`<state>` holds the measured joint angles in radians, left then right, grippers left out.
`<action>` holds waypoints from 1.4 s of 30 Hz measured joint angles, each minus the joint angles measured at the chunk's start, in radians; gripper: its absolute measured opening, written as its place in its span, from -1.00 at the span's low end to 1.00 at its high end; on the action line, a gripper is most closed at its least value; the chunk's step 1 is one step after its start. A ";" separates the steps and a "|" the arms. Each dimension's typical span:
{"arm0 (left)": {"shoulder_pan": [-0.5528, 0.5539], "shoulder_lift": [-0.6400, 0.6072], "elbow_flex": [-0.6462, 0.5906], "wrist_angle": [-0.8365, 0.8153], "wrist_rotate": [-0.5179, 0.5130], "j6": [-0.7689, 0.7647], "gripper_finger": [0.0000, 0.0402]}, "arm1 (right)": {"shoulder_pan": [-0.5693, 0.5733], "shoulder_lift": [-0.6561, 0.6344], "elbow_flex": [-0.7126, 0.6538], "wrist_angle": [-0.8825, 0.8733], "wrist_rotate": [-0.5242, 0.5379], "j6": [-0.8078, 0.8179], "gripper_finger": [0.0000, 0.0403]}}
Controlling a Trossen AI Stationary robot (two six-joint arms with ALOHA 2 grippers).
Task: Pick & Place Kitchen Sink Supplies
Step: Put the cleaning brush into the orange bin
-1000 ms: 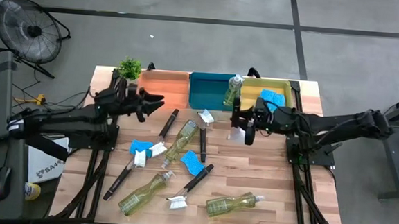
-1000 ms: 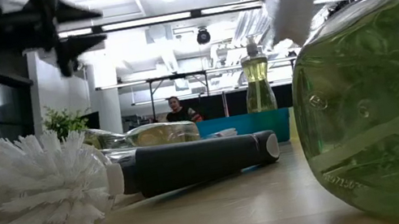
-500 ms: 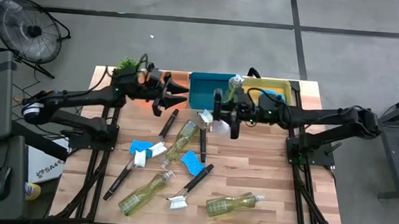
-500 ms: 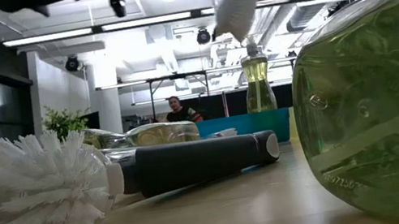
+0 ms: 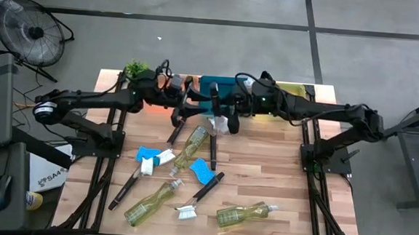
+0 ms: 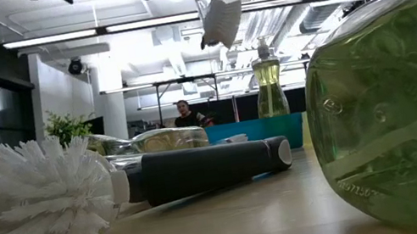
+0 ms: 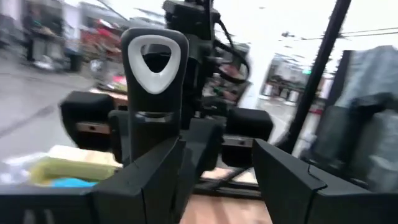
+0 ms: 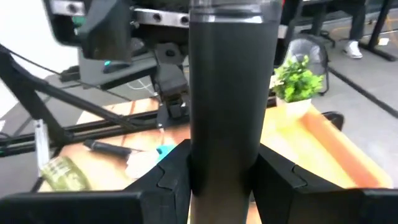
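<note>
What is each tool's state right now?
Left tool: open, holding nothing.
Right tool: closed on the black long-handled brush with white head.

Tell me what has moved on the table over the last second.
Both arms swung inward. The right gripper, shut on a brush, carried it from near the yellow bin to the front of the teal bin. The left gripper moved in to meet it. The items lying on the table stayed put.
</note>
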<state>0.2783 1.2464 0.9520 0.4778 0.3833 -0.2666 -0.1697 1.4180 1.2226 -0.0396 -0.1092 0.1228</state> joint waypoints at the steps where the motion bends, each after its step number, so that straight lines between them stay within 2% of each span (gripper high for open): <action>1: 0.000 -0.001 0.000 0.000 -0.027 0.009 0.02 | 0.002 0.002 0.009 -0.010 0.011 -0.004 -0.40; 6: 0.000 0.000 0.000 -0.009 -0.084 0.025 0.02 | 0.004 -0.008 0.021 -0.063 0.050 -0.008 -0.40; 13: 0.003 0.002 -0.001 -0.016 -0.180 0.031 0.02 | 0.018 -0.045 0.024 -0.121 0.045 -0.022 -0.40; 19: 0.003 0.007 -0.001 -0.015 -0.103 0.027 0.11 | 0.010 -0.050 0.024 -0.128 0.065 -0.028 -0.40; 25: 0.003 0.028 -0.001 0.014 -0.105 -0.005 0.25 | 0.005 -0.049 0.023 -0.105 0.069 -0.044 -0.40; 28: 0.003 0.043 0.000 0.065 -0.102 -0.028 0.26 | 0.001 -0.036 0.023 -0.091 0.057 -0.045 -0.40; 42: 0.003 0.079 0.078 0.042 -0.097 -0.026 0.26 | -0.001 0.018 0.022 -0.036 0.025 -0.037 -0.40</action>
<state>0.2810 1.3254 1.0303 0.5194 0.2859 -0.2928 -0.1707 1.4364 1.2442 -0.0758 -0.0845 0.0859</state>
